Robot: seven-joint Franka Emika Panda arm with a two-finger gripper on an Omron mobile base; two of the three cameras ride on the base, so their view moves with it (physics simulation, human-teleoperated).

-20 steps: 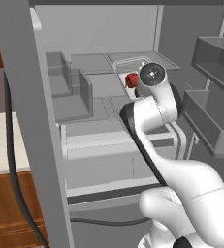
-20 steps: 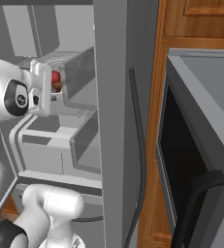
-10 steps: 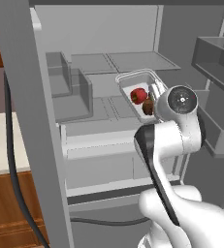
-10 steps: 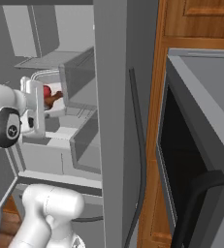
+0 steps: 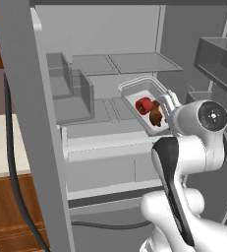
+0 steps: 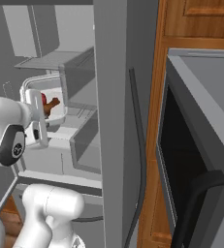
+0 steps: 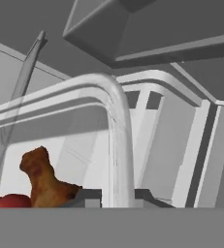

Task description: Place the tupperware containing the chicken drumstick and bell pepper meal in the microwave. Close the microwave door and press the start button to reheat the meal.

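tupperware (image 5: 145, 93) among fridge shelves (image 5: 125, 63), gripper (image 7: 114, 197) seemingly clamping rim

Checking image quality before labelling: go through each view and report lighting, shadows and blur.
Left base view: flat, even light, sharp; food in the tupperware is clear. Right base view: microwave door window is dark, without glare. Hand view: the tupperware rim looms large, slightly soft; soft shadow beside the chicken drumstick.

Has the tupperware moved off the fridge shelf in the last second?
Yes. The tupperware, shut in the gripper by its rim, has come out toward the robot and lower, away from the fridge's back shelf in the left base view.
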